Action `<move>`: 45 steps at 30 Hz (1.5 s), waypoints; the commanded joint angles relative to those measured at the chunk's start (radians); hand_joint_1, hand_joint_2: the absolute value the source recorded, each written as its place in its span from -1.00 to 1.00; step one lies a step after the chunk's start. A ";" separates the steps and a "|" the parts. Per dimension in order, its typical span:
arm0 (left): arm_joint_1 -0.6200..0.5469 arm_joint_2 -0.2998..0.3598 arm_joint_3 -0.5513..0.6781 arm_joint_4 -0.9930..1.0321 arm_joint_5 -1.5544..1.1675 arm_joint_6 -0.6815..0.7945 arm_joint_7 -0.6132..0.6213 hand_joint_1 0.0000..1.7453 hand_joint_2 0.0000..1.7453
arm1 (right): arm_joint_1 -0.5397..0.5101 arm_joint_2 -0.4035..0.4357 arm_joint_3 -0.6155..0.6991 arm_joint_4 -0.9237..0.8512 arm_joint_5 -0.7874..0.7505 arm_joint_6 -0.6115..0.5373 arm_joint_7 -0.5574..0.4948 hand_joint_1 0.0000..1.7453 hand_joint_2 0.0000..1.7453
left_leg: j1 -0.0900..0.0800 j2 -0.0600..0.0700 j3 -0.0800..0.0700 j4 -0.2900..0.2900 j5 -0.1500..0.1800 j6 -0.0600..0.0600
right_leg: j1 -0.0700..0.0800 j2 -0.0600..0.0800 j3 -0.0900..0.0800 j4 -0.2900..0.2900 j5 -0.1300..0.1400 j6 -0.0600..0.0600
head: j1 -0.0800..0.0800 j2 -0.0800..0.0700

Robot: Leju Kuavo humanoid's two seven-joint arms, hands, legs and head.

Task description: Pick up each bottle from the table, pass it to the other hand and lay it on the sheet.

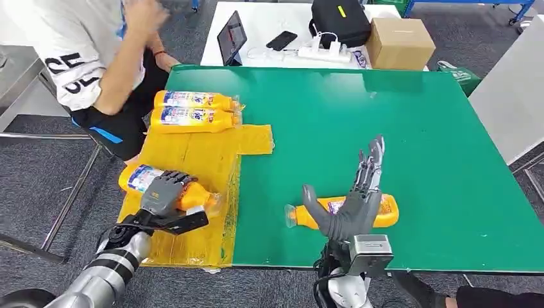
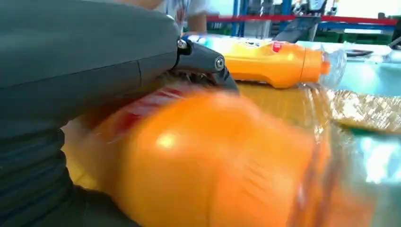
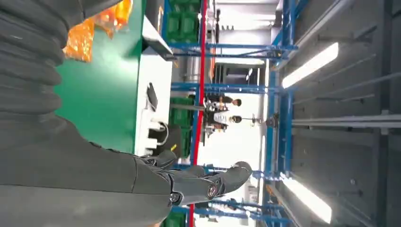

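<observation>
While the left hand point(image 1: 165, 192) wraps its fingers over an orange bottle point(image 1: 149, 181) at the near end of the yellow sheet point(image 1: 192, 160), the bottle lies on its side on the sheet, label toward the bench's left edge and clear cap pointing toward the green surface. Seen from the left wrist, that bottle point(image 2: 213, 165) is a blurred orange mass under the hand point(image 2: 85, 71), with a finger reaching over the top of it.

Just to the right, near the front edge of the green bench point(image 1: 417, 128), the right hand point(image 1: 359, 192) stands upright with its fingers spread and straight, grasping nothing. It is in front of a second bottle point(image 1: 388, 212), which lies on its side on the bare green top, cap pointing left toward the sheet; whether the palm touches it I cannot tell. From the right wrist the fingers point(image 3: 227, 177) show extended into open air.

Farther along the sheet, two more bottles point(image 1: 192, 110) lie side by side, touching, caps pointing right.

Beyond them a person point(image 1: 96, 58) in a white shirt sits at the bench's far left corner. Behind the bench, a white table point(image 1: 256, 38) carries a tablet point(image 1: 231, 37), a phone point(image 1: 281, 40), a black case point(image 1: 340, 22) and a cardboard box point(image 1: 399, 43).
</observation>
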 commanded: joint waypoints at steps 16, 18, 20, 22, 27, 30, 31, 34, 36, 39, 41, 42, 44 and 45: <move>0.107 0.018 0.012 -0.148 0.286 -0.297 -0.052 -1.00 -1.00 | -0.028 0.031 -0.066 0.148 -0.017 0.089 0.002 -1.00 1.00 | 0.001 0.000 0.004 -0.001 0.000 0.000 | 0.001 -0.002 0.005 -0.002 0.000 -0.001 | 0.000 0.000; 0.112 0.018 0.026 -0.151 0.326 -0.325 -0.063 -1.00 -1.00 | -0.027 0.029 -0.067 0.150 -0.018 0.091 0.002 -1.00 1.00 | 0.001 0.001 0.005 -0.001 -0.001 0.000 | 0.001 -0.001 0.006 -0.002 0.000 -0.001 | 0.000 0.000; 0.112 0.018 0.026 -0.151 0.326 -0.325 -0.063 -1.00 -1.00 | -0.027 0.029 -0.067 0.150 -0.018 0.091 0.002 -1.00 1.00 | 0.000 0.000 0.003 -0.001 0.000 0.000 | 0.000 -0.002 0.005 -0.001 0.000 -0.001 | 0.000 0.000; 0.112 0.018 0.026 -0.151 0.326 -0.325 -0.063 -1.00 -1.00 | -0.027 0.029 -0.067 0.150 -0.018 0.091 0.002 -1.00 1.00 | 0.001 0.000 0.004 -0.001 -0.001 0.000 | 0.001 -0.001 0.006 -0.002 0.000 -0.001 | 0.000 0.000; 0.124 -0.006 0.066 -0.171 0.406 -0.351 -0.079 -1.00 -1.00 | -0.029 0.033 -0.067 0.164 -0.017 0.094 0.002 -1.00 1.00 | 0.001 0.000 0.005 -0.001 -0.001 0.000 | 0.001 -0.002 0.006 -0.002 0.000 -0.002 | 0.000 0.000; 0.147 -0.054 0.123 -0.228 0.453 -0.265 -0.060 -1.00 -1.00 | -0.032 0.040 -0.072 0.212 0.008 0.107 0.002 -1.00 1.00 | 0.001 0.001 0.005 -0.001 -0.001 0.000 | 0.001 -0.001 0.006 -0.002 0.000 -0.002 | 0.000 0.000; 0.158 -0.084 0.154 -0.256 0.476 -0.201 -0.068 -1.00 -1.00 | -0.033 0.033 -0.063 0.225 0.049 0.104 0.002 -1.00 1.00 | 0.001 -0.001 0.004 -0.001 0.000 0.000 | 0.001 -0.002 0.005 -0.002 0.000 -0.001 | 0.000 0.000; 0.189 -0.184 0.271 -0.367 0.588 0.016 -0.125 -1.00 1.00 | -0.059 -0.010 -0.018 0.303 0.225 0.145 0.129 -1.00 1.00 | 0.001 -0.002 0.003 -0.001 0.000 0.001 | 0.001 -0.004 0.005 -0.002 0.000 -0.001 | 0.000 0.000; 0.197 -0.212 0.332 -0.434 0.680 0.117 -0.172 -1.00 1.00 | -0.096 -0.066 0.007 0.403 0.406 0.174 0.261 -1.00 1.00 | 0.001 -0.002 0.002 0.000 0.000 0.001 | 0.002 -0.004 0.004 -0.002 0.000 -0.001 | 0.000 0.000; 0.205 -0.215 0.368 -0.494 0.714 0.215 -0.258 -1.00 1.00 | -0.117 -0.128 -0.029 0.447 0.509 0.187 0.341 -1.00 1.00 | 0.002 -0.001 0.002 -0.001 0.000 0.001 | 0.002 -0.003 0.004 -0.003 0.000 -0.001 | 0.000 0.000; 0.228 -0.204 0.340 -0.562 0.701 0.275 -0.262 -1.00 1.00 | -0.124 -0.166 -0.062 0.441 0.544 0.215 0.386 -1.00 1.00 | 0.001 -0.002 0.002 -0.001 0.000 0.001 | 0.002 -0.004 0.004 -0.003 0.000 -0.001 | 0.000 0.000; 0.241 -0.194 0.315 -0.590 0.698 0.304 -0.262 -1.00 1.00 | -0.129 -0.189 -0.081 0.432 0.563 0.233 0.410 -1.00 1.00 | 0.002 -0.002 0.003 0.000 -0.001 0.001 | 0.002 -0.004 0.006 -0.003 0.000 -0.001 | 0.000 0.000; 0.255 -0.182 0.281 -0.618 0.696 0.333 -0.262 -1.00 1.00 | -0.137 -0.232 -0.099 0.423 0.585 0.289 0.448 -1.00 1.00 | 0.000 -0.002 0.000 0.000 0.000 0.001 | 0.001 -0.004 0.003 -0.002 0.000 0.000 | 0.000 0.000; 0.258 -0.180 0.274 -0.626 0.704 0.338 -0.262 -1.00 1.00 | -0.139 -0.251 -0.099 0.422 0.598 0.320 0.472 -1.00 1.00 | 0.001 -0.002 0.001 0.000 -0.001 0.001 | 0.001 -0.004 0.004 -0.002 0.000 -0.001 | 0.000 0.000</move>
